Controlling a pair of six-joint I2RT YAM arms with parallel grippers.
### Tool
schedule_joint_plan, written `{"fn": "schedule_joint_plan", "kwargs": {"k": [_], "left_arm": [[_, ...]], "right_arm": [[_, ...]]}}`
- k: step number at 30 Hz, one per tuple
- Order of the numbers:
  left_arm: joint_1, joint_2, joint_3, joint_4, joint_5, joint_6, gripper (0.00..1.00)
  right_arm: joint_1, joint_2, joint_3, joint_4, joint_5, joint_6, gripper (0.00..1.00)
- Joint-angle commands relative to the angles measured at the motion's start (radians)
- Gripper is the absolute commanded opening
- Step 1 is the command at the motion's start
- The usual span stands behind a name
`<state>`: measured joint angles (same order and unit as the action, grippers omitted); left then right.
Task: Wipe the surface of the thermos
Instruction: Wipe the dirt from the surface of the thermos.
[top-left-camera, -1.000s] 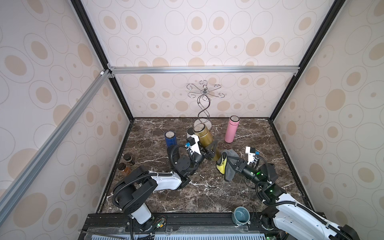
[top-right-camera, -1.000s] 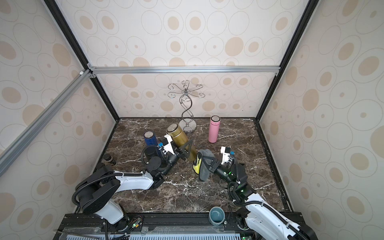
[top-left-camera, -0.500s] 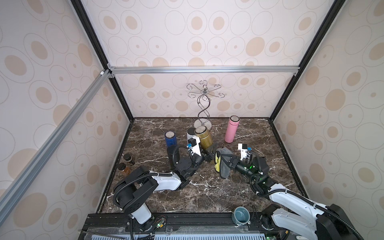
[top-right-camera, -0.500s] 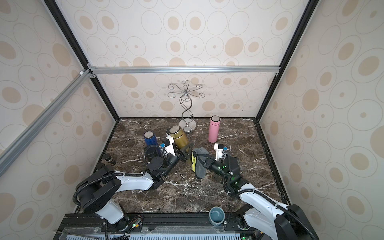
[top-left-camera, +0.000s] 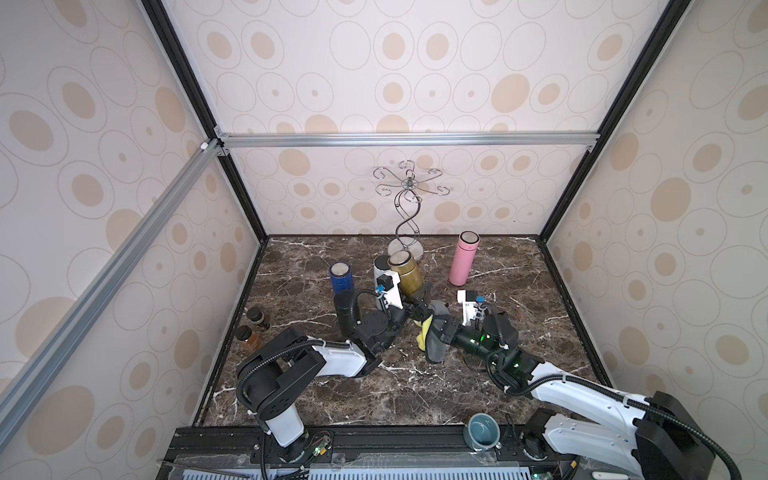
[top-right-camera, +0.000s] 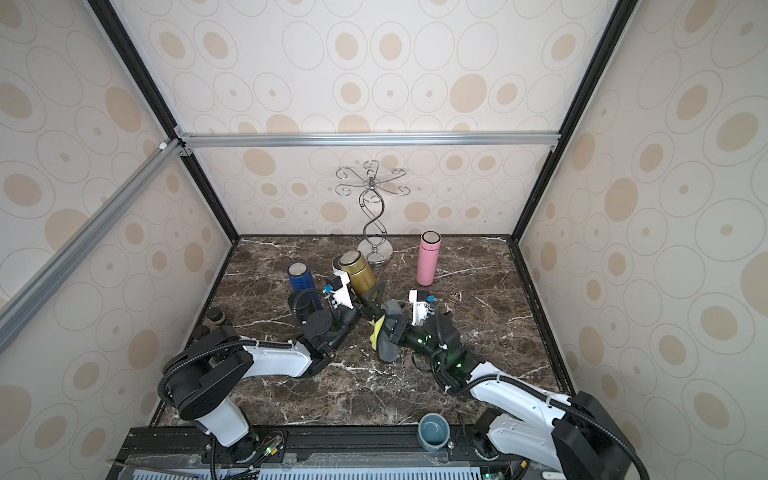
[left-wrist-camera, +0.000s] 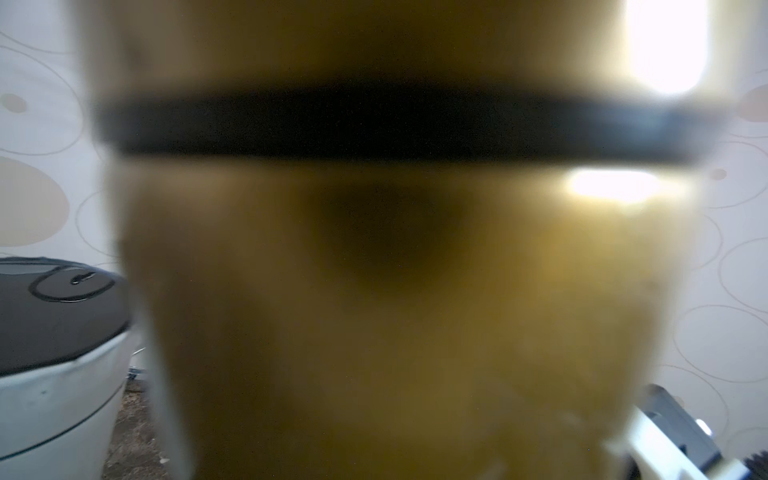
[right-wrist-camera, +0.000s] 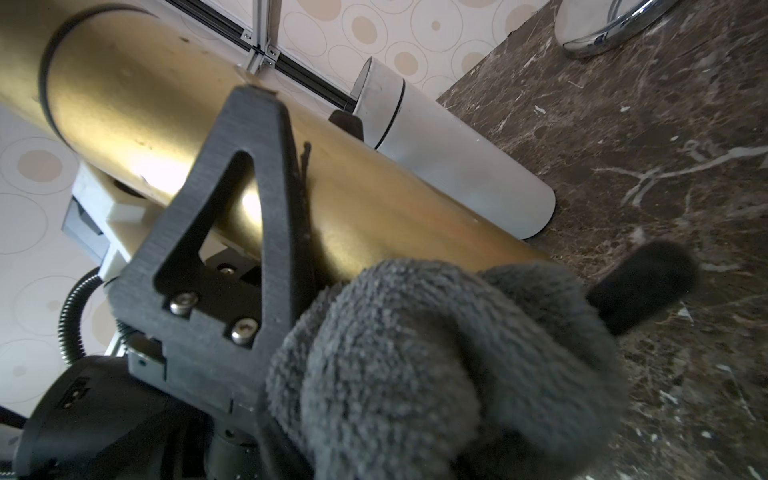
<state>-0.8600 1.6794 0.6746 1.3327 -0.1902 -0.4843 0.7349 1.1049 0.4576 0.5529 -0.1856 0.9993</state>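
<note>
Right wrist view: the left claw (top-right-camera: 368, 291) is clamped around the lower body of the leaning gold thermos (right-wrist-camera: 374, 199), just beside a white thermos (right-wrist-camera: 449, 166) on the marble counter (right-wrist-camera: 665, 124). The right claw (top-left-camera: 438, 324) is closed on a grey and yellow cloth (right-wrist-camera: 436, 353), whose bunched end presses against the gold thermos near its base. Both top views place this near the middle of the marble counter.

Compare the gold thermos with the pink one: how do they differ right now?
The gold thermos leans, clamped in the left gripper; the pink thermos stands upright and free farther back. The grey cloth in the right gripper presses against the gold thermos's lower body; nothing touches the pink thermos. The gold thermos looks stouter, the pink thermos slimmer. Both are capped cylinders.
</note>
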Motion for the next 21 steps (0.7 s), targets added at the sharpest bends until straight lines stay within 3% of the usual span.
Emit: {"fn": "schedule_joint_plan", "kwargs": {"k": [1,10,21], "left_arm": [[-0.051,-0.017,0.094,0.102,0.085,-0.048,0.00],[-0.060,-0.039,0.091,0.089,0.081,-0.037,0.00],[-0.060,-0.053,0.067,0.068,0.066,-0.008,0.00]], "right_arm": [[0.072,0.081,0.053,0.011,-0.049,-0.046,0.00],[0.093,0.187,0.094,0.095,-0.023,-0.054,0.00],[0.091,-0.129,0.052,-0.189,0.202,-0.155,0.00]]}}
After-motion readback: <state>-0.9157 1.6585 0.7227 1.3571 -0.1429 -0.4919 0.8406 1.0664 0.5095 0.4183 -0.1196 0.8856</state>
